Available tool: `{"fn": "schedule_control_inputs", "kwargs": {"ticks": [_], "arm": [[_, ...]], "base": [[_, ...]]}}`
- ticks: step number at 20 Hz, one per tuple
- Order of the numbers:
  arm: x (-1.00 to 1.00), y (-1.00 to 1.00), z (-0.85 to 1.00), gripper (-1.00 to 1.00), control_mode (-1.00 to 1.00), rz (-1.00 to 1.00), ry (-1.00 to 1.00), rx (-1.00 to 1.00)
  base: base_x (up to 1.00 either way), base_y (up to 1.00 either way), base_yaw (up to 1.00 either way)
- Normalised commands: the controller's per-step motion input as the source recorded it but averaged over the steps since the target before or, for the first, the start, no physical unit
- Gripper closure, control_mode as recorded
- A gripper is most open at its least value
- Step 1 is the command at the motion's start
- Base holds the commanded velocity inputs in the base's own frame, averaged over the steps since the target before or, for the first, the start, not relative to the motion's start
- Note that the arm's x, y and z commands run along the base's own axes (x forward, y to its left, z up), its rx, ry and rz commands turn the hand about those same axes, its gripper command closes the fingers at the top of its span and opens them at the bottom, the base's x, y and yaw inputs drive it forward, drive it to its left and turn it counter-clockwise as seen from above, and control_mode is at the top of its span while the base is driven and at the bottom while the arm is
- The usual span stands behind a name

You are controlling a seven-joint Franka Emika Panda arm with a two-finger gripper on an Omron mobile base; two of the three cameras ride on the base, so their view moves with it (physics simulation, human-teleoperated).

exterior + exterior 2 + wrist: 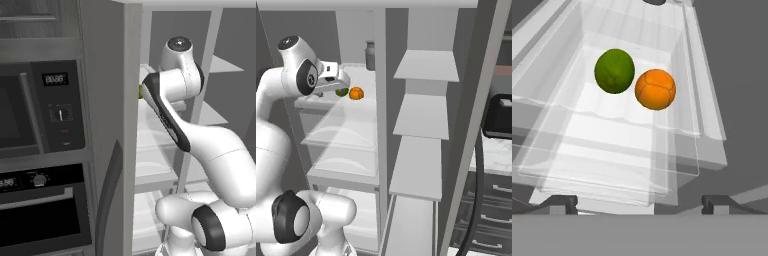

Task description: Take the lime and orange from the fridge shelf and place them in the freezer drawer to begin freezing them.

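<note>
In the hand view the lime [614,70] and the orange [655,89] lie side by side, almost touching, on the translucent fridge shelf [612,135]. The lime is on the left. My gripper [639,204] is open, its two fingertips [559,202] far apart at the bottom, short of both fruits and holding nothing. In the right base view the hand [332,75] hovers at the upper shelf's left front. It partly covers the lime [342,92], and the orange [356,93] sits just right of it. A sliver of the lime [140,91] peeks past the arm in the left base view.
A dark jar [370,55] stands at the back of the same shelf. More glassy shelves [343,165] lie below. Opaque grey shelves [423,115] fill the right compartment. The open fridge door [107,125] stands to the left, with a microwave [20,115] and an oven [40,215] beyond it.
</note>
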Motion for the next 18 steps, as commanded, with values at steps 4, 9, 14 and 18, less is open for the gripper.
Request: {"fn": "schedule_control_inputs", "kwargs": {"ticks": [4, 9, 14, 18], "arm": [[0.38, -0.15, -0.07, -1.00, -1.00, 0.00, 0.00, 0.00], [0.37, -0.13, -0.05, -1.00, -1.00, 0.02, 0.01, 0.00], [0.22, -0.02, -0.17, -1.00, -1.00, 0.06, 0.00, 0.00], [0.32, -0.02, -0.23, -1.00, -1.00, 0.07, 0.00, 0.00]], "base": [[0.00, 0.00, 0.00], [0.00, 0.00, 0.00], [0.00, 0.00, 0.00], [0.00, 0.00, 0.00]]}}
